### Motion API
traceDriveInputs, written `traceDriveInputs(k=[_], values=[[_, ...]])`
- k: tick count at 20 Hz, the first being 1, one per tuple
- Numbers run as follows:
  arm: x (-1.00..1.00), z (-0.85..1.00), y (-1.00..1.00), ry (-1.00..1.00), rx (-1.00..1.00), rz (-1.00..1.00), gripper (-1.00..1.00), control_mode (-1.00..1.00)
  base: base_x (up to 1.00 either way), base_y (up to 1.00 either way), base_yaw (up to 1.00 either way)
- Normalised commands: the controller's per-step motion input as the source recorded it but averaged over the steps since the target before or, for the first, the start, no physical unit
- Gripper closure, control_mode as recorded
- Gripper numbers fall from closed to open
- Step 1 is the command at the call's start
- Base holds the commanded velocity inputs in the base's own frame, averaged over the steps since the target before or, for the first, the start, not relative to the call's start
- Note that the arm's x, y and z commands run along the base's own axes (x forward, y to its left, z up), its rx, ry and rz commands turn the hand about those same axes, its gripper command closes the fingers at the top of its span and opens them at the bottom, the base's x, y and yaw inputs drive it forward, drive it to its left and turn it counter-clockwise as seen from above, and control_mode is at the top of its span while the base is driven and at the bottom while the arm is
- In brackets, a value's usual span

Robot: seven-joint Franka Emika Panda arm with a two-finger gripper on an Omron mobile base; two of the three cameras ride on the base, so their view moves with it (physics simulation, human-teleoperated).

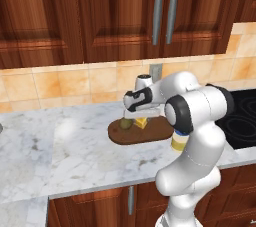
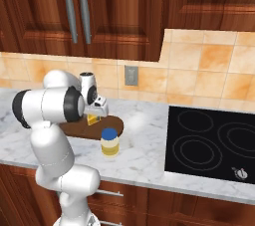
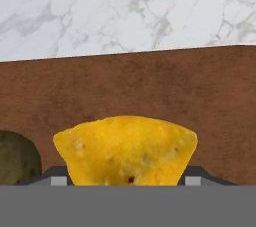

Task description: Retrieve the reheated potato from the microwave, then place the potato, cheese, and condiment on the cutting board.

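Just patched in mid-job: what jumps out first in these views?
The bright yellow cheese wedge sits between the jaws right in front of the hand camera, above the dark brown wooden cutting board, with the olive-brown potato beside it. The pale yellow condiment bottle with the blue cap stands off the board, on the marble counter.

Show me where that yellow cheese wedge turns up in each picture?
Left base view: cheese at centre, on the cutting board, right of the potato.
Right base view: cheese left of centre, under the hand.
Hand view: cheese at bottom centre.
Shared landmark: the brown cutting board.
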Motion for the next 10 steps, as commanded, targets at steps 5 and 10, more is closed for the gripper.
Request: traceDriveInputs(k=[5,10], values=[[-0.15,-0.29,-0.08,0.01,-0.01,0.0,1.0,-1.0,0.0,0.0,0.0],[-0.05,-0.34,-0.01,0.05,0.0,-0.01,1.0,-1.0,0.0,0.0,0.0]])
